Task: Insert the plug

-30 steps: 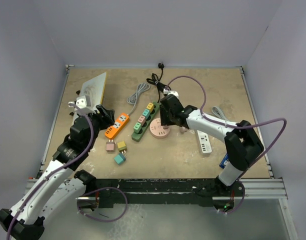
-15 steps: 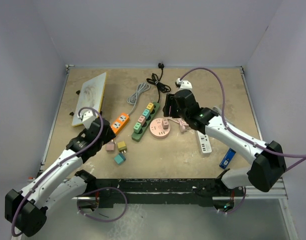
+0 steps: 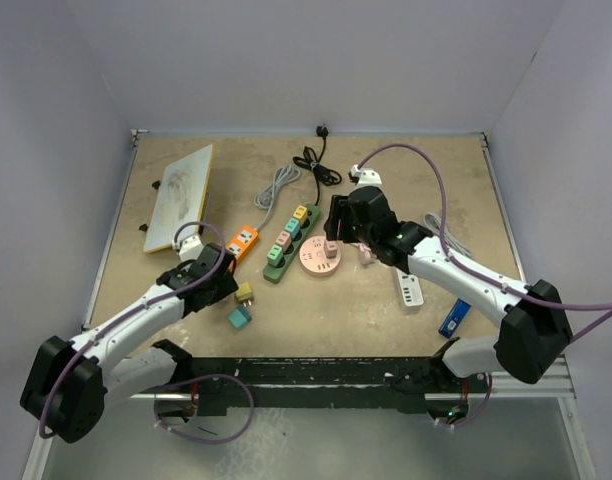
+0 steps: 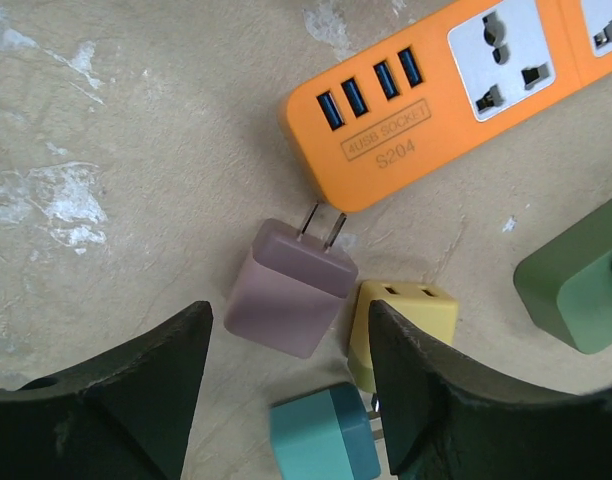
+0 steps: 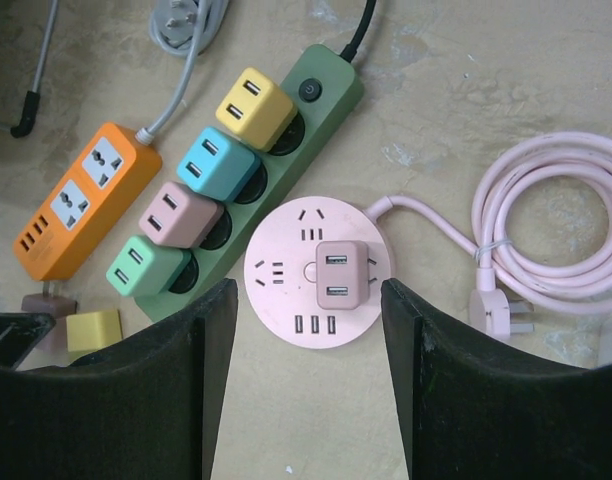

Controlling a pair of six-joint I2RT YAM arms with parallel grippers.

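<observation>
1. The left end effector (image 4: 289,335) hangs low over the worktop (image 4: 136,150). Its fingers (image 4: 116,400) are spread wide and pinch nothing.
2. The mauve plug (image 4: 291,295) lies flat on the worktop in the gap between those fingers, apart from both.
3. In the left wrist view its two prongs point toward 1 o'clock and reach the USB end of the orange power strip (image 4: 436,90). I cannot tell whether they touch it.
4. A yellow plug (image 4: 401,315) lies just beside the mauve plug at its 3 o'clock, and a teal plug (image 4: 321,440) lies near it at 6 o'clock.
5. Seen from overhead with the far wall at 12 o'clock, this cluster sits at about 8 o'clock from the worktop's middle.
6. The right end effector (image 5: 306,290) hovers above the round pink hub (image 5: 271,275), its fingers spread and empty.
7. The pink adapter (image 5: 339,277) is seated in the hub's top face, toward 3 o'clock of its centre, with two USB ports facing up.
8. In the right wrist view the green power strip (image 5: 326,85) lies at 10 o'clock of the hub and carries a row of four adapters (image 5: 218,165).
9. A coiled pink cable (image 5: 556,225) lies at 3 o'clock of the hub.
10. Overhead, a white power strip (image 3: 409,285) lies at 4 o'clock of the hub, and a pale board (image 3: 181,190) lies at the worktop's 10 o'clock.
</observation>
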